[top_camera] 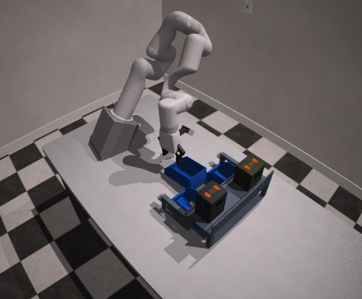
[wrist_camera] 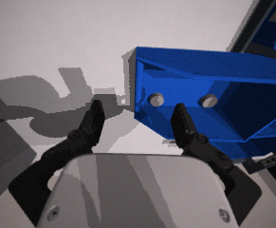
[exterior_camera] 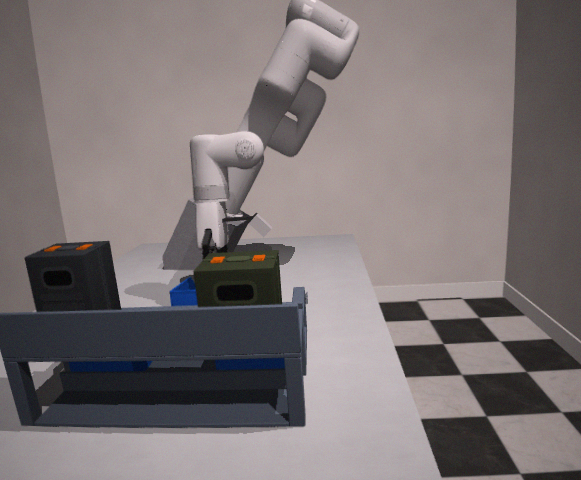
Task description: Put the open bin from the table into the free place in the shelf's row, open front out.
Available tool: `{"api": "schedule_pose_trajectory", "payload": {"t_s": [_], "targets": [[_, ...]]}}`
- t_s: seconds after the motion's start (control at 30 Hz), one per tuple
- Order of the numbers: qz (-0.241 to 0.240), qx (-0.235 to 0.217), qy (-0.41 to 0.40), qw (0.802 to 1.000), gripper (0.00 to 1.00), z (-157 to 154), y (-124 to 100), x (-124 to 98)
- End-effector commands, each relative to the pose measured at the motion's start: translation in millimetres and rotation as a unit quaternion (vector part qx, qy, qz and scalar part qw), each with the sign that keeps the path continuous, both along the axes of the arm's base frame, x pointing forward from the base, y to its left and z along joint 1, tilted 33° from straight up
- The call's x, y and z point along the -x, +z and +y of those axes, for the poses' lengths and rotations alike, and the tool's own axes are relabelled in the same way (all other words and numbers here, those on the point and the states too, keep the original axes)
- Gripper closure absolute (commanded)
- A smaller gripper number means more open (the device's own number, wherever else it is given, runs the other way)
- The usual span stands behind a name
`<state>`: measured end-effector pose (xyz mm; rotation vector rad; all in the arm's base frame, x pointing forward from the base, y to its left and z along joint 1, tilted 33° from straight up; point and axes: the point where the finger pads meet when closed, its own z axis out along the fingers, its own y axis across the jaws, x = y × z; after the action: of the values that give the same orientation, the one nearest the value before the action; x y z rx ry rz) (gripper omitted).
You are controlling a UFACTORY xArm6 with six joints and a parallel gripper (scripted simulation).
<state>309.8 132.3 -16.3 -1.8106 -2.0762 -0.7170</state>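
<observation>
Target bin: blue open-fronted plastic bin (top_camera: 181, 177) (exterior_camera: 182, 295) (wrist_camera: 175, 71), on the table (top_camera: 136, 205) (exterior_camera: 352, 392) (wrist_camera: 81, 38), mid-frame in the top view, its low front toward the arm.
Contents: two round grey parts (wrist_camera: 156, 99) (wrist_camera: 208, 101), loose on its floor.
End effector: black-fingered gripper (top_camera: 172, 157) (exterior_camera: 206, 254) (wrist_camera: 138, 110), spread wide, nothing between its fingers; one finger appeared over the bin's front end in the wrist view. Contact could not be told.
Destination: slate-grey shelf (top_camera: 238, 213) (exterior_camera: 145, 333), lower centre of the top view; the free place, largely hidden, seemed to lie between two blue shelf bins (top_camera: 224, 169) (top_camera: 182, 200).
Overhead stock: olive-green box (top_camera: 248, 174) (exterior_camera: 238, 279) and dark grey box (top_camera: 210, 202) (exterior_camera: 73, 279), upright on the shelf's upper board.
Step in hand: judged to be lining up a grasp on the bin's front.
Risk, grasp: a finger lowered off line could have struck the rim and pushed the bin askew.
Risk, carry: a front-end hold could have let the rear sag, sliding parts about or out over the low front.
Risk, insertion: a high or tilted rear could have caught the board; a low one, the front lip; sideways drift, a neighbouring bin.
</observation>
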Motion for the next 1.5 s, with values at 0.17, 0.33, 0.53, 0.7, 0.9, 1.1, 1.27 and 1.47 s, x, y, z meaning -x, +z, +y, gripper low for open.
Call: {"api": "schedule_pose_trajectory", "payload": {"t_s": [0.17, 0.33, 0.53, 0.7, 0.9, 1.1, 1.27, 1.47], "targets": [[-0.009, -0.004, -0.003, 1.0, 0.0, 17, -26, -1], [-0.009, -0.004, -0.003, 1.0, 0.0, 17, -26, -1], [-0.009, -0.004, -0.003, 1.0, 0.0, 17, -26, -1], [-0.008, -0.004, -0.003, 1.0, 0.0, 12, -17, -1], [-0.008, -0.004, -0.003, 1.0, 0.0, 12, -17, -1], [-0.008, -0.004, -0.003, 1.0, 0.0, 12, -17, -1], [-0.009, -0.004, -0.003, 1.0, 0.0, 9, -13, -1], [-0.009, -0.004, -0.003, 1.0, 0.0, 9, -13, -1]]}}
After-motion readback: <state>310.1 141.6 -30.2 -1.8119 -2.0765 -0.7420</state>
